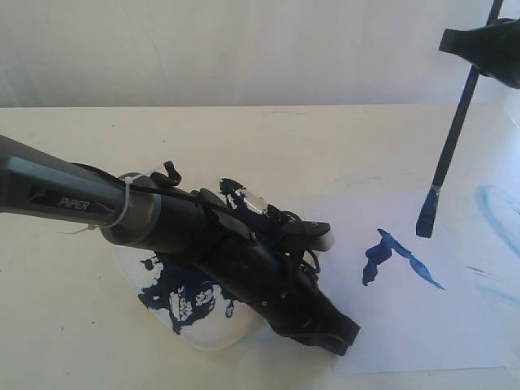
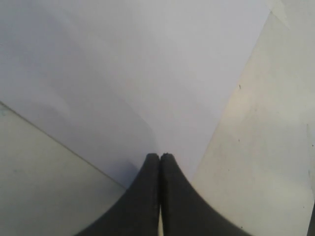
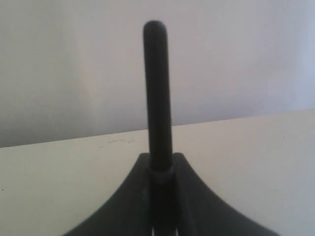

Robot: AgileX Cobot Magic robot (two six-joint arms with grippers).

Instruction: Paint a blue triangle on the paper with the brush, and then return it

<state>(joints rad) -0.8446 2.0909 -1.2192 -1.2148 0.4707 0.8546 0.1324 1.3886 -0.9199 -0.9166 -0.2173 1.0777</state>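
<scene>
Upper right of the exterior view, the right gripper [image 1: 475, 53] clamps the brush [image 1: 452, 134], its blue tip low over the paper [image 1: 422, 333]; whether it touches I cannot tell. The triangle [image 1: 398, 256] is barely begun: one slanted blue stroke with a blob, centre right. The other sides and the brush's return are left to do. The left arm [image 1: 81, 199], lettered "PiPER", lies across the paint-smeared plate [image 1: 207, 340], lower left.

From the left wrist, the left gripper [image 2: 160, 156] is clenched on nothing, tips over the paper [image 2: 123, 73] near its edge.

From the right wrist, the right gripper [image 3: 160, 169] grasps the brush [image 3: 157, 88] handle, which runs up the frame.
</scene>
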